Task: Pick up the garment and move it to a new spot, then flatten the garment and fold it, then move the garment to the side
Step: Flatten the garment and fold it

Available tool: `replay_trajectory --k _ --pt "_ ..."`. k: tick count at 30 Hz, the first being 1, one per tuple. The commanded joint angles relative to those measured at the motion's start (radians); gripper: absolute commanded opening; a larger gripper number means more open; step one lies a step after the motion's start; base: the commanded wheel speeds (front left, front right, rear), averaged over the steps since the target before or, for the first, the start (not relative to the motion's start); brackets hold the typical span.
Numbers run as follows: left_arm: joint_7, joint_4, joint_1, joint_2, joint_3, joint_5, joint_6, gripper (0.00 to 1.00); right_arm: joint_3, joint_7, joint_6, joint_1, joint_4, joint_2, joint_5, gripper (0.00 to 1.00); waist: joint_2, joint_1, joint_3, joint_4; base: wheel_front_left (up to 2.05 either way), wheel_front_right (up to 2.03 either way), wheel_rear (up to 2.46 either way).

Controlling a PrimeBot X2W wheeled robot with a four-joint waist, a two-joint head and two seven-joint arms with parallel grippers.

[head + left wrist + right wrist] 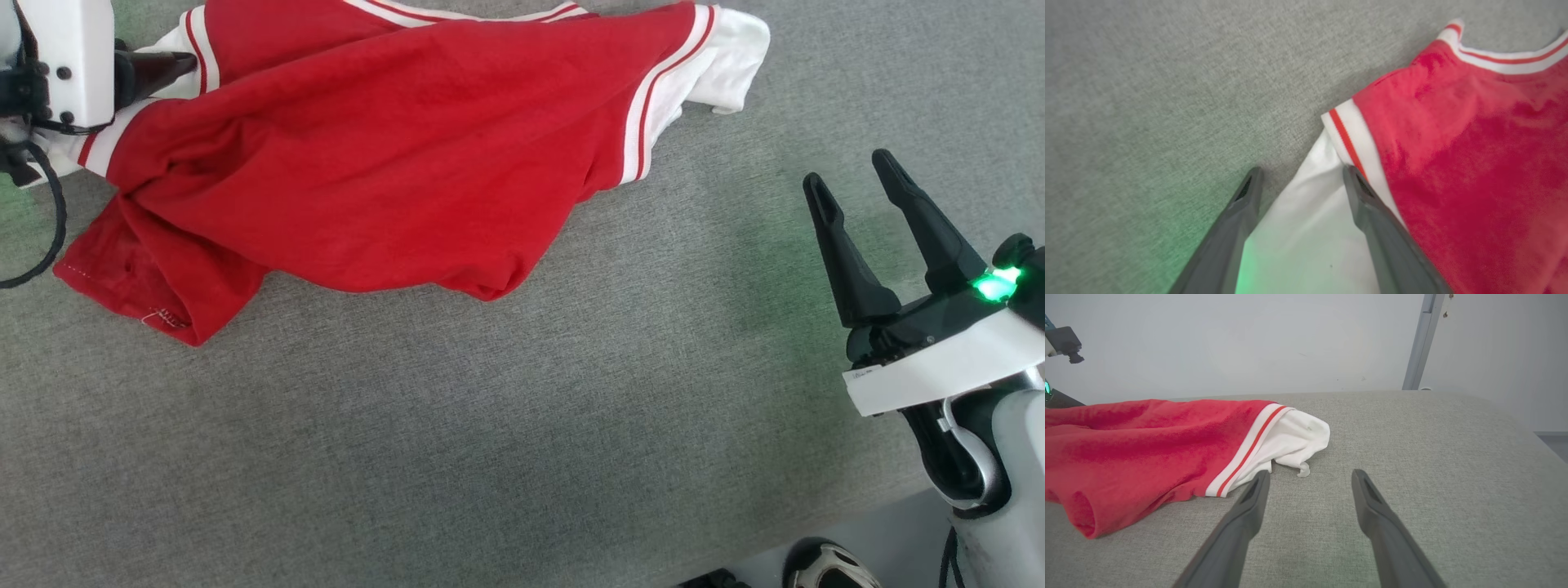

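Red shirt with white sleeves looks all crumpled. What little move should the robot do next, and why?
Probably close the left gripper: its open jaws straddle the white sleeve of the crumpled red jersey shirt, while the right gripper waits open over bare grey cloth.

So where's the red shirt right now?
The garment lies crumpled on the grey surface, upper left in the head view, with the left gripper at its white sleeve.
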State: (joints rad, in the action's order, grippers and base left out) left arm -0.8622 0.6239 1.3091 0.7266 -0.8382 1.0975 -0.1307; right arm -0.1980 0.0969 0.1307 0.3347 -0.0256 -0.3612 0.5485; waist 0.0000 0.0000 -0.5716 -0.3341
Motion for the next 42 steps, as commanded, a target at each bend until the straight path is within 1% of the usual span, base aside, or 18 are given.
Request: replay_trajectory --k 1,4,7,10,11,12,13,14,15,18,21,26,29,32,36,40,41,42 --pt "-0.055 0.009 -0.019 -0.006 -0.028 0.032 0.001 1.0 -0.006 0.003 0.0 0.015 -0.001 -0.003 -0.002 1.0 0.0 0.0 -0.007 0.002 0.0 0.0 0.0" --pt "-0.108 0.004 -0.019 0.0 -0.05 0.069 0.001 1.0 -0.011 0.001 0.0 0.026 -0.009 -0.004 -0.004 1.0 0.0 0.0 -0.015 0.004 0.0 0.0 0.0" --pt "-0.163 -0.014 -0.02 0.006 -0.086 0.072 0.001 1.0 -0.019 -0.002 0.0 0.032 -0.017 -0.008 -0.003 1.0 0.0 0.0 -0.029 0.005 0.0 0.0 0.0" --pt "-0.161 -0.024 -0.013 0.011 -0.095 0.076 0.001 1.0 -0.024 -0.004 0.0 0.043 -0.021 -0.01 -0.002 1.0 0.0 0.0 -0.039 0.004 0.0 0.0 0.0" --pt "-0.158 -0.034 -0.013 0.008 -0.102 0.079 0.001 0.93 -0.028 -0.006 0.0 0.048 -0.022 -0.011 -0.002 1.0 0.0 0.0 -0.043 0.003 0.0 0.0 0.0" --pt "-0.152 -0.041 -0.012 0.008 -0.108 0.082 0.001 0.64 -0.032 -0.006 0.0 0.053 -0.023 -0.013 -0.001 1.0 0.0 0.0 -0.048 0.002 0.0 0.0 0.0" --pt "-0.146 -0.044 -0.01 0.008 -0.113 0.082 0.001 0.47 -0.036 -0.01 0.0 0.058 -0.022 -0.018 0.001 1.0 0.0 0.0 -0.051 0.001 0.0 0.0 0.0" --pt "-0.14 -0.05 -0.006 0.008 -0.121 0.078 0.001 0.15 -0.041 -0.016 0.0 0.067 -0.02 -0.025 0.003 1.0 0.0 0.0 -0.054 0.001 0.0 0.0 0.0" --pt "-0.137 -0.053 -0.005 0.008 -0.127 0.078 0.001 0.0 -0.048 -0.022 0.0 0.08 -0.019 -0.035 0.002 1.0 0.0 0.0 -0.057 0.002 0.0 0.0 0.0" --pt "-0.118 -0.057 0.004 0.007 -0.132 0.089 0.001 0.0 -0.086 -0.061 0.0 0.136 -0.01 -0.077 0.019 1.0 0.0 0.0 -0.064 0.009 0.0 0.0 0.0" --pt "-0.098 -0.062 0.019 -0.007 -0.143 0.094 0.001 0.0 -0.132 -0.126 0.0 0.22 0.011 -0.147 0.056 1.0 0.0 0.0 -0.074 0.025 0.0 0.0 0.0" --pt "-0.063 -0.073 0.04 -0.03 -0.168 0.102 0.001 0.0 -0.208 -0.279 0.0 0.392 0.073 -0.273 0.172 1.0 0.0 0.0 -0.094 0.056 0.0 0.0 0.0" --pt "-0.049 -0.081 0.053 -0.044 -0.182 0.113 0.001 0.0 -0.27 -0.385 0.0 0.49 0.12 -0.323 0.248 1.0 0.0 0.0 -0.108 0.071 0.0 0.0 0.0" --pt "-0.033 -0.086 0.068 -0.055 -0.198 0.123 0.002 0.0 -0.343 -0.493 0.0 0.572 0.157 -0.363 0.321 1.0 0.0 0.0 -0.12 0.084 0.0 0.0 0.0" --pt "-0.015 -0.092 0.094 -0.07 -0.225 0.132 0.002 0.0 -0.468 -0.584 0.0 0.683 0.2 -0.392 0.414 1.0 0.0 0.0 -0.136 0.103 0.0 0.0 0.0" --pt "-0.003 -0.096 0.111 -0.084 -0.246 0.15 0.002 0.0 -0.556 -0.586 0.0 0.751 0.219 -0.403 0.451 1.0 0.0 0.0 -0.145 0.115 0.0 0.0 0.0" --pt "0.001 -0.095 0.114 -0.085 -0.252 0.151 0.002 0.0 -0.574 -0.579 0.0 0.762 0.226 -0.406 0.459 0.92 0.0 0.0 -0.145 0.117 0.0 0.0 0.0" --pt "0.005 -0.095 0.115 -0.087 -0.257 0.155 0.002 0.0 -0.59 -0.573 0.0 0.773 0.233 -0.409 0.465 0.55 0.0 0.0 -0.145 0.119 0.0 0.0 0.0"
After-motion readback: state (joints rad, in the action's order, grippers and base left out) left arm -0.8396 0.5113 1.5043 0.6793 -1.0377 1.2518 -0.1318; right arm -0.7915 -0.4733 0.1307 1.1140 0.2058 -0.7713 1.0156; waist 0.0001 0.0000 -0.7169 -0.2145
